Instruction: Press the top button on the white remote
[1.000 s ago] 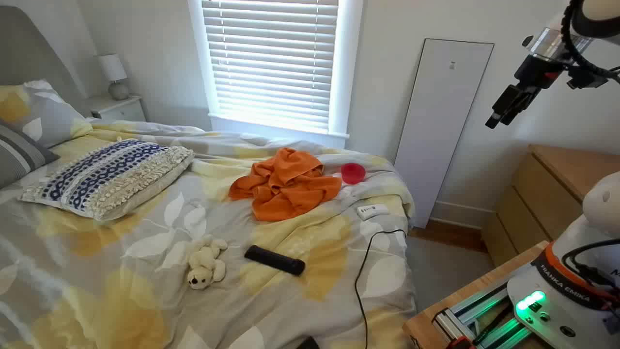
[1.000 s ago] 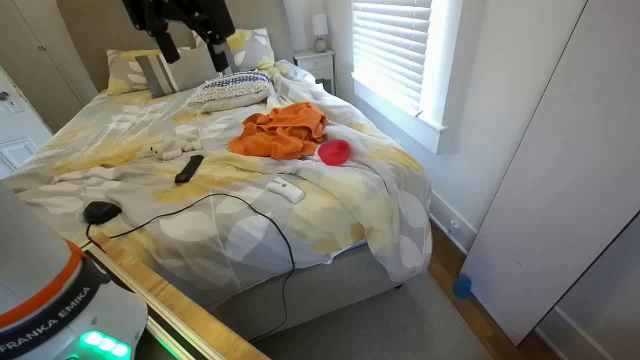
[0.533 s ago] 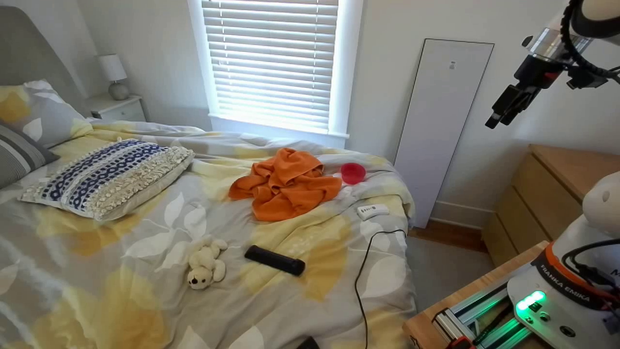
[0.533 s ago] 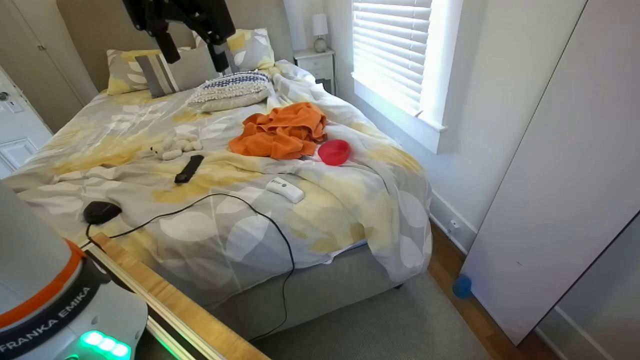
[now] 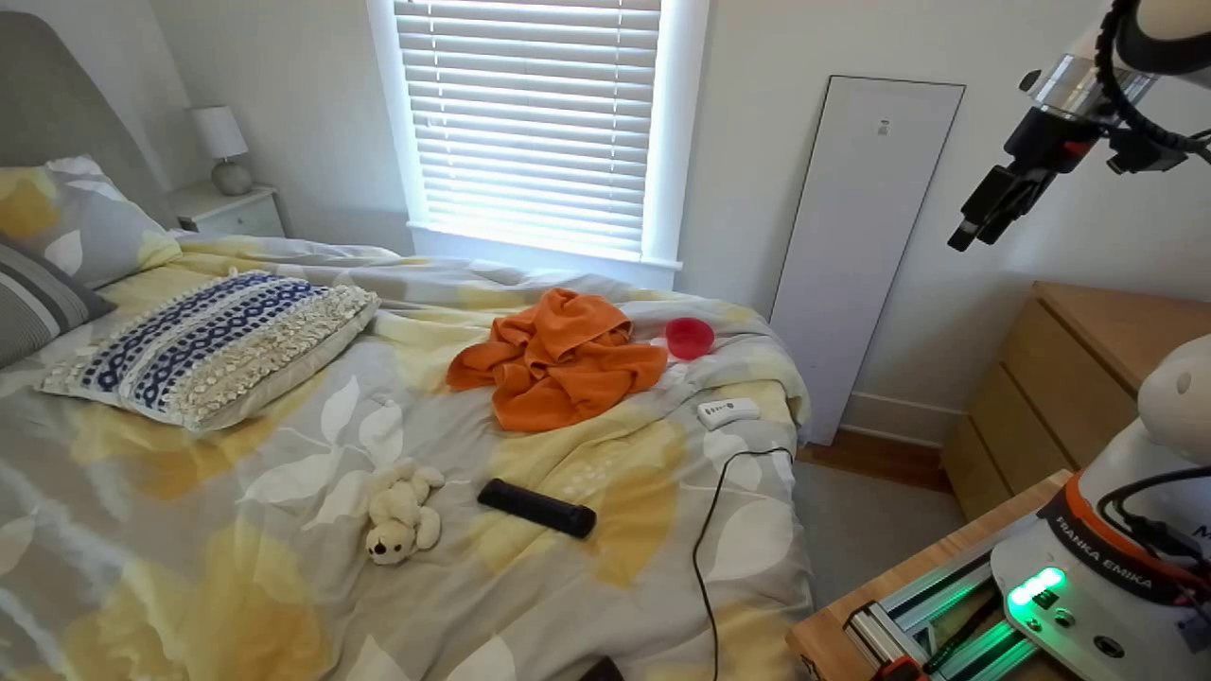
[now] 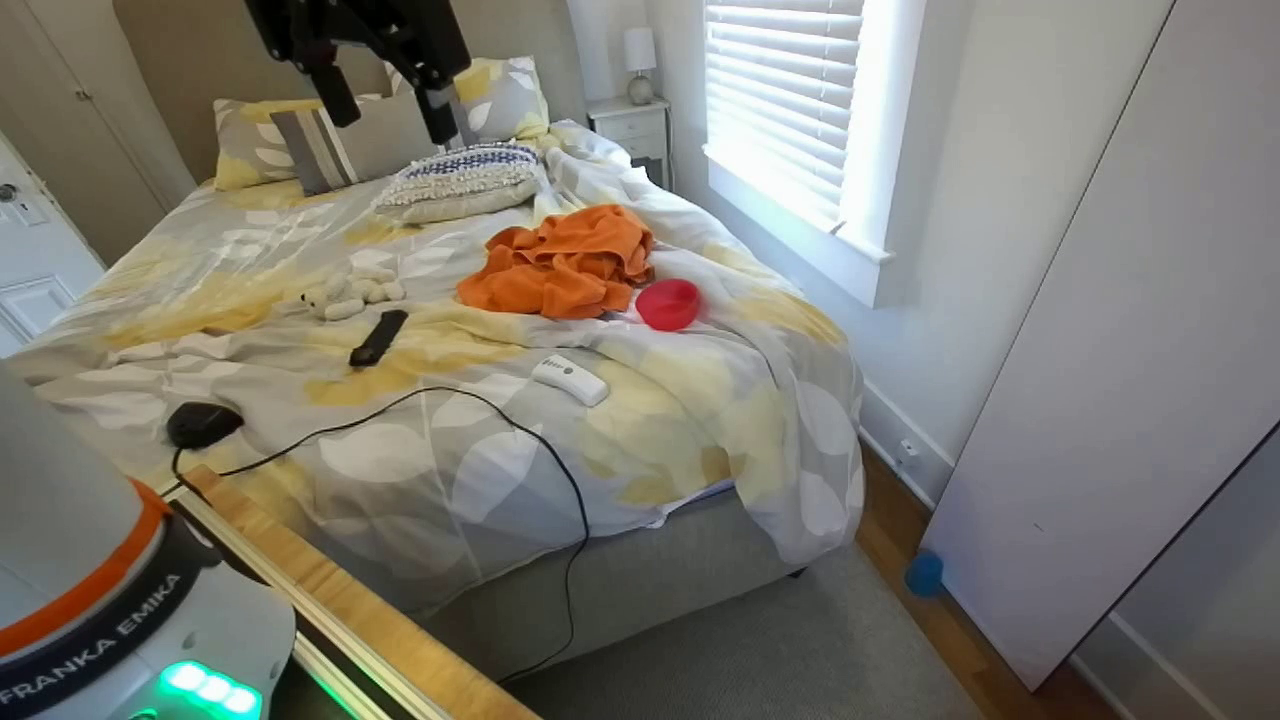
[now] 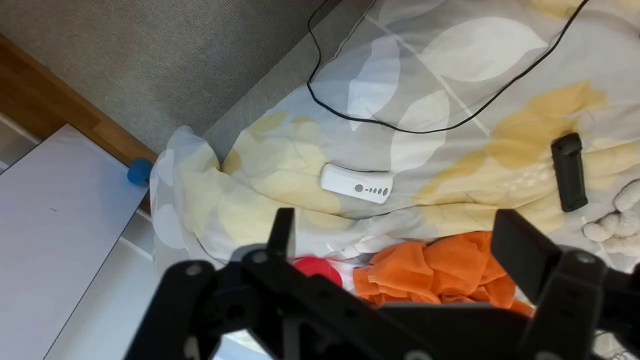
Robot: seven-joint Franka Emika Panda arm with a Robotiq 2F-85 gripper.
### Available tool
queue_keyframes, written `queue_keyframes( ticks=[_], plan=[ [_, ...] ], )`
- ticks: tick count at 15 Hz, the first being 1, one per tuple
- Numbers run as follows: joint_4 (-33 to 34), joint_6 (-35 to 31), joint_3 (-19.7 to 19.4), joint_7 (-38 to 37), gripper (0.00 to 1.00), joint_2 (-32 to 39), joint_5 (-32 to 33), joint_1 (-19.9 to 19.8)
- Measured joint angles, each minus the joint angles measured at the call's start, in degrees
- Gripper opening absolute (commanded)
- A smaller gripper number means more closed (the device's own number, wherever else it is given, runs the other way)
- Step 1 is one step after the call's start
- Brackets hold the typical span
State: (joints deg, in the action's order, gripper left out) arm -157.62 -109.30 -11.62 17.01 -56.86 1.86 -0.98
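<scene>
The white remote [image 7: 345,180] lies flat on the bed's patterned duvet. In the wrist view it shows a larger round grey button [image 7: 359,188] and a row of several small grey marks toward one end. It also shows in both exterior views [image 5: 728,412] [image 6: 570,380], near the bed's foot end. My gripper [image 7: 394,220] is open and empty, its two fingers wide apart. It hangs high above the bed, well clear of the remote, and shows in both exterior views [image 5: 973,236] [image 6: 392,115].
On the bed lie an orange cloth [image 5: 558,364], a red bowl [image 5: 690,339], a black remote [image 5: 536,508], a white plush toy [image 5: 404,515] and a patterned pillow [image 5: 213,350]. A black cable [image 6: 480,395] runs over the bed's edge. A white panel [image 5: 866,255] leans on the wall.
</scene>
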Motion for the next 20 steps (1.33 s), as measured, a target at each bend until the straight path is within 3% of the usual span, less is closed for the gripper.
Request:
queue_keyframes(
  ticks=[5,8,14,20],
  plan=[
    [0.0,0.0,0.0,0.0,1.00,0.0,0.0,0.0],
    [0.2,-0.8,2.0,0.2,1.00,0.5,0.4,0.5],
    [1.3,-7.1,9.5,0.4,1.00,5.1,0.4,7.9],
    [1.7,-20.1,12.1,4.2,1.00,13.6,0.5,14.5]
  ],
)
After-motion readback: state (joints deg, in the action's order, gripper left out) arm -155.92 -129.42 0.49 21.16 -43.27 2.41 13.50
